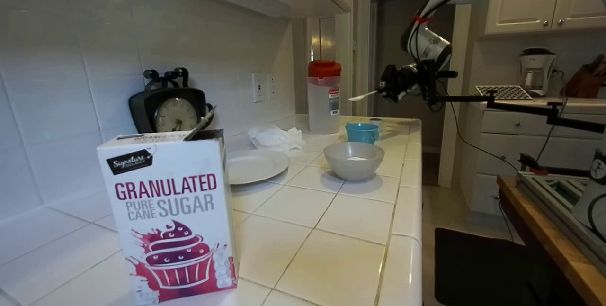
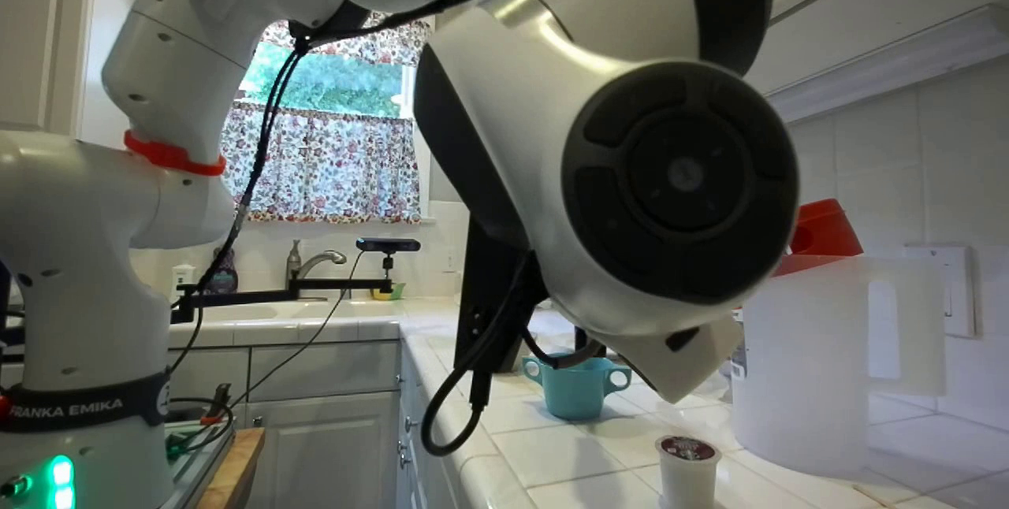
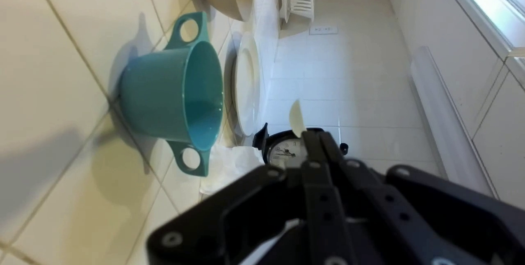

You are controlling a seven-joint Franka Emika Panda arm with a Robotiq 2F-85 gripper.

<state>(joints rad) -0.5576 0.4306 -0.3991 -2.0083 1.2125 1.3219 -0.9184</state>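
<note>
Spoon (image 1: 362, 96) held aloft, higher than the cup (image 3: 160, 97) and slightly tip-down in an exterior view; whether it bears anything we cannot make out. Step in hand, as we judge it: handling the spoon in free air, grasp made, nothing met at its tip. Depth is unclear, so we do not record it as straight over the cup's mouth. Next move, in our judgement, calls for a firm grip, an even tilt and slow travel, because other things crowd the cup: bowl (image 1: 352, 169), with something white inside, near the cup on the side facing the box (image 1: 165, 216); pitcher (image 1: 322, 104) near the cup on its wall (image 1: 236, 50) side; paper (image 1: 274, 138) and plate (image 1: 262, 168) on that same side of the cup, farther off. Claw (image 3: 319, 134): we read the two fingers as set close together, side by side, leaving only a slit. The spoon's handle is pinched between the tips, its broad end jutting clear past them. We find no contact with the cup, nor with anything besides the spoon.
</note>
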